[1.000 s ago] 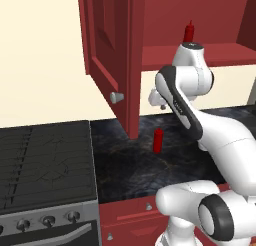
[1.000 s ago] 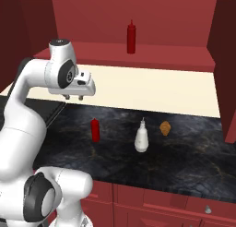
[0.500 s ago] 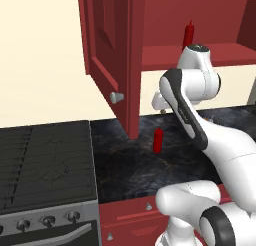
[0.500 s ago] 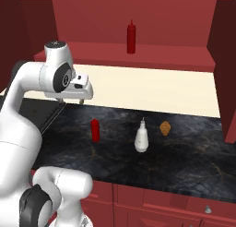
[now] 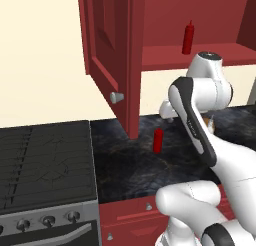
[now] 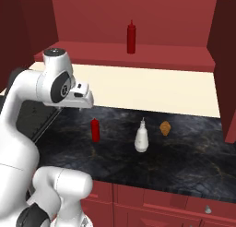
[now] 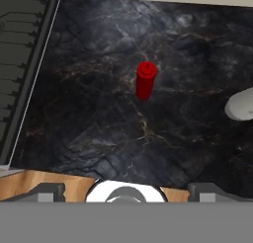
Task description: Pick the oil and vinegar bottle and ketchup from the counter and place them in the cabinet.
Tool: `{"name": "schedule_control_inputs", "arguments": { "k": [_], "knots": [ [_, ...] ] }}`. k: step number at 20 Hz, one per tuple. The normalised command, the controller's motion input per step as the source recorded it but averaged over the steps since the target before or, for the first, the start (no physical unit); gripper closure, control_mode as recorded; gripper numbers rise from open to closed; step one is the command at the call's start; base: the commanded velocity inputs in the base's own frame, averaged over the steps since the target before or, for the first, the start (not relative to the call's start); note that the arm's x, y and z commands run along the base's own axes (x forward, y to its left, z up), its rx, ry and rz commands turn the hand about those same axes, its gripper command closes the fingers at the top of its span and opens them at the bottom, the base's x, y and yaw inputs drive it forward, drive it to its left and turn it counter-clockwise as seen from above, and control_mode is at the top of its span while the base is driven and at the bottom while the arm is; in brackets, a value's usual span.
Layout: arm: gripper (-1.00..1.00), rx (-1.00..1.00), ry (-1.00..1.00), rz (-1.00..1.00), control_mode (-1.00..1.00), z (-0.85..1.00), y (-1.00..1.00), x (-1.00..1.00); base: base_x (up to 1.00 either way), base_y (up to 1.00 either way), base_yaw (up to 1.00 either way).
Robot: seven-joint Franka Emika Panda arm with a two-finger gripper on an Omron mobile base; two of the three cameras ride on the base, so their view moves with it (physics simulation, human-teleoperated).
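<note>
Gripper (image 6: pixel 82 95) hangs above the counter (image 6: pixel 184 157) with jaws spread and nothing between them; ketchup (image 6: pixel 95 129) stands upright below it and bottle (image 6: pixel 141 137) stands just to its right, both on the stone, neither yet in the cabinet (image 6: pixel 138 53). Judgement: centre the jaws over the ketchup, descend straight, close on the mid-body, and stay clear of the bottle and the stove (image 7: pixel 20 64) at left
</note>
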Motion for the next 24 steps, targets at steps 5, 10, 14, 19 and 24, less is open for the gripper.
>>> {"name": "schedule_control_inputs", "arguments": {
  "k": [5, 10, 14, 19, 24],
  "knots": [
    [-1.00, 0.00, -0.01, 0.00, -1.00, -0.18, -0.19, -0.27, 0.00, 0.00, 0.00],
    [-1.00, 0.00, -0.03, 0.00, -1.00, -0.19, -0.25, -0.24, 0.00, 0.00, 0.00],
    [-1.00, -0.02, -0.02, 0.00, -1.00, -0.19, -0.34, -0.11, 0.00, 0.00, 0.00],
    [-1.00, -0.03, -0.01, 0.00, -1.00, -0.17, -0.39, -0.01, 0.00, 0.00, 0.00],
    [-1.00, -0.01, -0.01, -0.02, -1.00, -0.16, -0.42, 0.00, 0.00, 0.00, 0.00]
  ]
}}
